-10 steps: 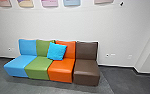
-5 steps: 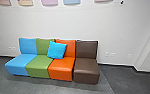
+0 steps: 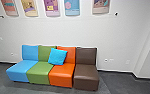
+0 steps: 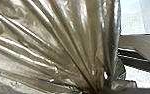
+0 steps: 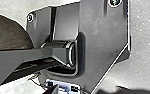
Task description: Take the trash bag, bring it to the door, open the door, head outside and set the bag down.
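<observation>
**Camera shifting, bag apparently riding along**

The blue, green, orange and brown seats (image 3: 39, 73) are now sitting lower in frame; the robot is moving, likely mid-carry. The shiny brown plastic trash bag (image 4: 53, 37) is spreading across the left wrist view's upper left, its gathering folds suggesting a hold. I can't tell either gripper's opening.

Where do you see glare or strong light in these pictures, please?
Left wrist view: bright streaks along the folds of the trash bag. Head view: a soft sheen on the brown seat. Right wrist view: pale, brightly lit floor around the dark plate.
</observation>
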